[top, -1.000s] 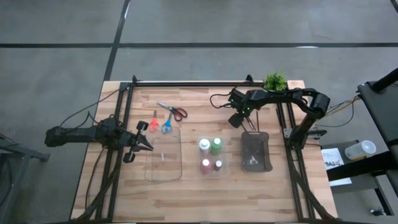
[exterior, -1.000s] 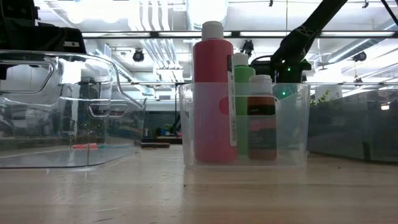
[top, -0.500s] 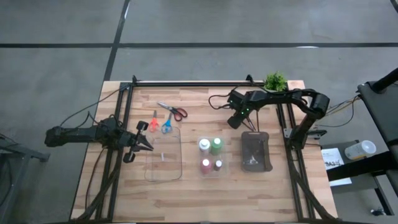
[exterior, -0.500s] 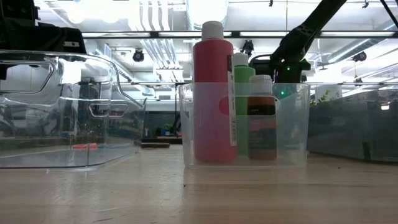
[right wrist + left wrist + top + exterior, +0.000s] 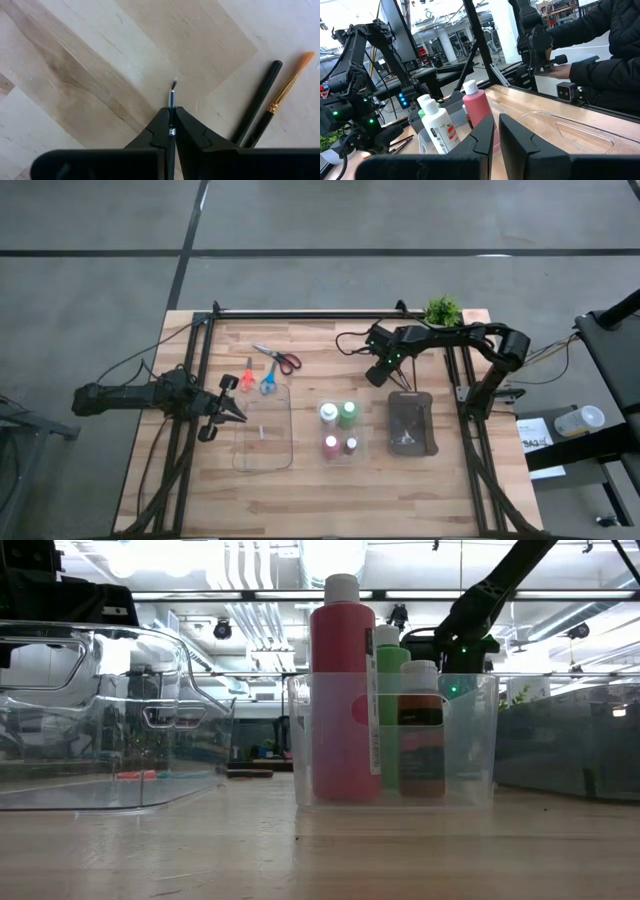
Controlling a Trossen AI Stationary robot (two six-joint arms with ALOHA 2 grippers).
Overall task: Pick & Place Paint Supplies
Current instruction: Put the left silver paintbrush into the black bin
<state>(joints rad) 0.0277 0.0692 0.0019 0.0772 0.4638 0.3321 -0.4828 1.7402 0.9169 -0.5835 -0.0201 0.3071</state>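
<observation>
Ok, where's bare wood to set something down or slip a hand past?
Bare wood runs along the near table edge, below the clear tray, bottle bin and grey tray. The strip between clear tray and bin is narrow. Crowded: scissors at the back left, right claw shut on a brush.

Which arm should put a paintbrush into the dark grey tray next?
Right. The right gripper is already shut on a thin paintbrush, just beyond the dark grey tray. The left gripper waits far off, beside the clear tray.
</observation>
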